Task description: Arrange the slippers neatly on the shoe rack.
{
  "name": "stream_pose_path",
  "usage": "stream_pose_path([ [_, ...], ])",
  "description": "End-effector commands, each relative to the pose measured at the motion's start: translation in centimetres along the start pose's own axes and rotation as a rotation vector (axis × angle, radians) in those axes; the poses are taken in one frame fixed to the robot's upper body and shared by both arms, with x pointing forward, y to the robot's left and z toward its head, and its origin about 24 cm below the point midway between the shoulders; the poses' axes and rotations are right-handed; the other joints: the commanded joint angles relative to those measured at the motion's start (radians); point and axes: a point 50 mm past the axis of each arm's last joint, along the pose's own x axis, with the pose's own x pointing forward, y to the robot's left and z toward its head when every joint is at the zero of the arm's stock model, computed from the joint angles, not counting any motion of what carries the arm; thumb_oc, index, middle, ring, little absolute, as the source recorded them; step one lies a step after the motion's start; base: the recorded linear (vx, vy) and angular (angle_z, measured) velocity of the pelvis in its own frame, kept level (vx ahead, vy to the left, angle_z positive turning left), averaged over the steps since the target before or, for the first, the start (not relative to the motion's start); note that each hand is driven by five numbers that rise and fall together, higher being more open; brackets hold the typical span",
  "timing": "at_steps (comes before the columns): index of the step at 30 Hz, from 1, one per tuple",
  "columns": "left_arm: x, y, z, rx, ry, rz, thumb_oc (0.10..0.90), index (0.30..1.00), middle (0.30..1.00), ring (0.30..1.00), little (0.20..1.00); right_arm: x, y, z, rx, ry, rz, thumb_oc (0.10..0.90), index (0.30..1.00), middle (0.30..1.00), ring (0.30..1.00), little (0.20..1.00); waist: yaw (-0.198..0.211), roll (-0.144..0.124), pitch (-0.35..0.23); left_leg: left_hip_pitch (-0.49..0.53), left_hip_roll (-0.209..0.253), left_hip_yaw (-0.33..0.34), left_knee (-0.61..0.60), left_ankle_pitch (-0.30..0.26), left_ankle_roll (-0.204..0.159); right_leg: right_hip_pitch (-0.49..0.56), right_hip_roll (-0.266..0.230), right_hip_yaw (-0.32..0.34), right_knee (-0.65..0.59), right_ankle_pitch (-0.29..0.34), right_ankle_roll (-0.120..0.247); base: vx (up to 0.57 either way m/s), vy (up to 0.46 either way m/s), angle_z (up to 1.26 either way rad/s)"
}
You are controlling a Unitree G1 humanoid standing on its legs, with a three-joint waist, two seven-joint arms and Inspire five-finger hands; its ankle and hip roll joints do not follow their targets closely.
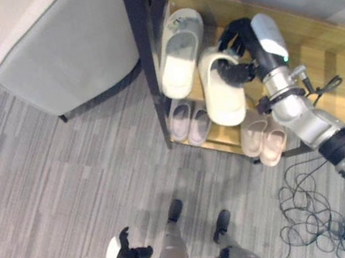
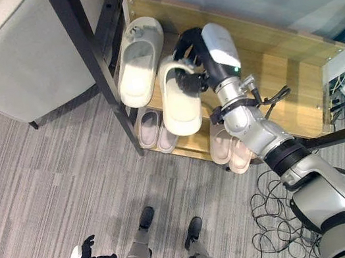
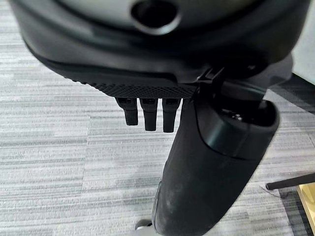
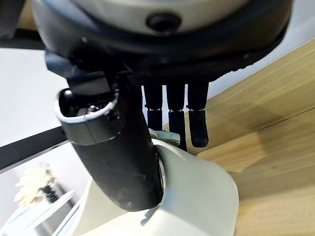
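Two cream slippers lie on the top wooden shelf of the shoe rack [image 1: 323, 52]. The first slipper [image 1: 179, 54] rests flat beside the black post. The second slipper [image 1: 224, 100] lies next to it, its heel past the shelf's front edge. My right hand [image 1: 239, 50] is shut on this second slipper's strap [image 4: 197, 191], thumb on one side and fingers curled over the other. My left hand [image 1: 124, 252] hangs low above the floor with relaxed fingers, holding nothing.
On the lower shelf sit two pairs of small pale pink slippers [image 1: 189, 120] [image 1: 265, 141]. A black frame post [image 1: 144, 54] stands at the rack's left end. A grey armchair [image 1: 44, 44] stands left of the rack. Grey striped carpet covers the floor.
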Motion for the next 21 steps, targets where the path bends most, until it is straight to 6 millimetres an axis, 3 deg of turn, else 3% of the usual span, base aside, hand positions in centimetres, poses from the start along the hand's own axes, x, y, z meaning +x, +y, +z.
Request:
stream_pose_path([
  [1,0.6,1.6,0.4,0.004,-0.027,0.099,0.8,0.9,0.9,0.9,0.9,3.8,-5.7,3.3,0.033,-0.127,-0.279,0.4,0.3,0.3,0.3,0.3,0.004,0.024,-0.041,0.087,-0.008,0.001,-0.101,-0.044,0.014,0.07,-0.009,0.012,0.046,-0.129,0.071,0.0,0.0,0.0],
  [16,1.3,3.3,1.2,-0.017,-0.054,0.189,0.8,0.9,0.9,0.9,0.9,5.9,-7.0,4.2,0.135,-0.091,-0.339,0.4,0.3,0.3,0.3,0.3,0.017,0.031,-0.042,0.071,-0.021,0.0,-0.093,-0.046,0.014,0.058,-0.021,0.005,0.059,-0.131,0.071,0.01,0.005,0.02],
  [17,1.3,3.3,1.3,-0.019,-0.057,0.192,0.8,0.9,0.9,0.9,0.9,6.1,-7.0,4.3,0.143,-0.084,-0.342,0.449,0.373,0.373,0.373,0.373,0.017,0.033,-0.041,0.07,-0.022,0.001,-0.091,-0.046,0.014,0.057,-0.022,0.004,0.061,-0.131,0.071,0.01,0.013,0.03],
  [18,1.3,3.3,1.3,-0.019,-0.057,0.193,0.8,0.9,0.9,0.9,0.9,6.1,-7.0,4.3,0.143,-0.084,-0.342,0.734,0.801,0.801,0.801,0.801,0.017,0.033,-0.041,0.07,-0.022,0.001,-0.091,-0.046,0.014,0.057,-0.022,0.004,0.061,-0.131,0.071,0.0,0.015,0.03],
  [19,1.1,3.1,1.1,-0.011,-0.058,0.195,0.8,0.9,0.9,0.9,0.9,6.2,-7.1,4.1,0.139,-0.064,-0.353,0.8,0.9,0.9,0.9,0.9,0.021,0.035,-0.039,0.068,-0.025,0.001,-0.088,-0.047,0.014,0.057,-0.023,0.0,0.064,-0.132,0.071,0.0,0.0,0.0],
  [21,1.0,3.0,1.1,-0.025,-0.065,0.194,0.8,0.9,0.9,0.9,0.9,6.1,-7.1,3.9,0.143,-0.057,-0.352,0.8,0.9,0.9,0.9,0.9,0.021,0.034,-0.039,0.067,-0.026,-0.001,-0.085,-0.047,0.014,0.057,-0.024,-0.002,0.068,-0.134,0.071,0.0,0.0,0.0],
])
